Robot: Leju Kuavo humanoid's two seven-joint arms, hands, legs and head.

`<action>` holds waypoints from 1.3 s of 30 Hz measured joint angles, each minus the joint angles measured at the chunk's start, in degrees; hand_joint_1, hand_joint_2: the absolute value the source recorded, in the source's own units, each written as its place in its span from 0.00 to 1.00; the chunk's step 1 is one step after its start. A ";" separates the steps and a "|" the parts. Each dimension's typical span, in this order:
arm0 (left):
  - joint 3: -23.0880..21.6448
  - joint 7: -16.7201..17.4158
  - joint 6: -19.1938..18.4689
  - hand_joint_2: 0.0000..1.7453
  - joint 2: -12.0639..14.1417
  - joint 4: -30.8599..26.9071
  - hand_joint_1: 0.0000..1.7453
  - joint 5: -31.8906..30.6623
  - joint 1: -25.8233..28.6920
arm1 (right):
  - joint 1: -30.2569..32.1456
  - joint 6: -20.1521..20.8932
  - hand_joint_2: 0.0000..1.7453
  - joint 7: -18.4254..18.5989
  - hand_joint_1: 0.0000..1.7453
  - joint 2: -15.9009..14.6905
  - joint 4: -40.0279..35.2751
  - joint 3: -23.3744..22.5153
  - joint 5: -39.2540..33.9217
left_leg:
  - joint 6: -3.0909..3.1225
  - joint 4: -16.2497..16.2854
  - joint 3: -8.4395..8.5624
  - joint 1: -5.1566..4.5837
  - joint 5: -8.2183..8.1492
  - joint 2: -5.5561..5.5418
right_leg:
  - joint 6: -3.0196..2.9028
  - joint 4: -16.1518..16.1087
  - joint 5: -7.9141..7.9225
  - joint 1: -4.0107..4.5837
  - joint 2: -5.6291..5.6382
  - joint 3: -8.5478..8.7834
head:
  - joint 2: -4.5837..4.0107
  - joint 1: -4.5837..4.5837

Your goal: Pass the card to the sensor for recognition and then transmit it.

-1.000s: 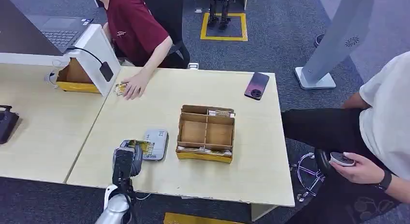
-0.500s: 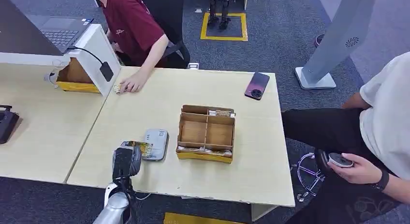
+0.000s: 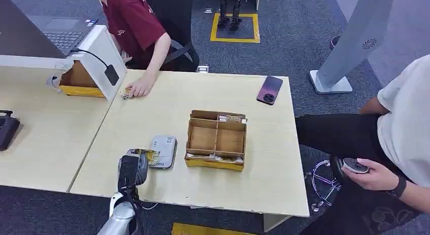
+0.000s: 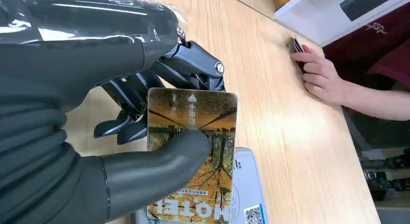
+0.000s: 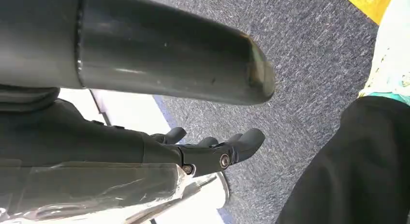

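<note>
My left hand (image 3: 133, 169) hovers at the near edge of the table and pinches a card (image 3: 147, 155) with an autumn-tree picture between thumb and fingers. In the left wrist view the card (image 4: 196, 141) is held under my thumb (image 4: 159, 171), partly over the grey card sensor (image 4: 249, 195). The sensor (image 3: 165, 145) sits on the table just left of the cardboard box. My right hand (image 5: 212, 149) hangs beside the body above the carpet, fingers apart and holding nothing.
A divided cardboard box (image 3: 216, 140) with cards stands mid-table. A phone (image 3: 269, 90) lies at the far right. A person in red rests a hand (image 3: 136, 88) on a card by the white stand (image 3: 104, 60). Another person sits at right holding a controller (image 3: 355, 166).
My left hand and card have barely moved. The person in red has drawn their hand back slightly toward the white stand and shifted their body leftward.
</note>
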 joint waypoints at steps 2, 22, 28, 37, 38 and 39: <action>0.00 0.28 -1.25 1.00 0.00 0.00 1.00 0.72 0.00 | 0.00 0.00 0.00 0.00 0.00 0.00 0.00 0.00 0.00 | 0.00 0.00 0.00 0.00 0.00 0.00 | 0.00 0.00 0.00 0.00 0.00 0.00 | 0.00 0.00; 2.12 -0.04 0.74 1.00 -0.04 3.78 1.00 2.23 -3.80 | -0.16 0.09 0.00 0.37 0.00 0.00 0.00 1.33 0.13 | 0.00 0.00 0.00 0.00 0.00 0.00 | 0.00 0.01 0.00 0.00 0.01 0.00 | 0.00 0.00; 2.89 -0.48 0.72 1.00 -0.07 5.11 1.00 2.38 -4.05 | -0.21 0.11 0.00 0.37 0.00 0.00 0.00 1.53 0.15 | 0.00 0.00 0.00 0.00 0.00 0.00 | 0.00 0.00 0.00 0.00 0.00 0.00 | 0.00 0.00; 2.89 -0.52 -1.49 1.00 -0.72 5.42 1.00 1.88 -3.93 | -0.23 0.11 0.00 0.57 0.00 0.00 0.00 1.90 0.13 | 0.00 0.00 0.01 0.00 0.00 -0.01 | 0.00 0.01 0.00 0.00 0.00 0.01 | 0.00 0.00; 2.88 -0.48 -1.73 1.00 -0.92 5.24 1.00 1.77 -3.78 | -0.23 0.11 0.00 0.57 0.00 0.00 0.00 1.90 0.13 | 0.00 0.00 0.01 0.00 0.00 0.00 | 0.00 0.01 0.00 0.00 0.00 0.01 | 0.00 0.00; 2.89 -0.33 -2.10 1.00 -1.03 4.83 1.00 1.70 -3.55 | -0.22 0.11 0.00 0.57 0.00 0.00 0.00 1.90 0.13 | 0.00 0.00 0.01 0.00 0.00 0.00 | 0.00 0.01 0.00 0.00 0.01 0.01 | 0.00 0.00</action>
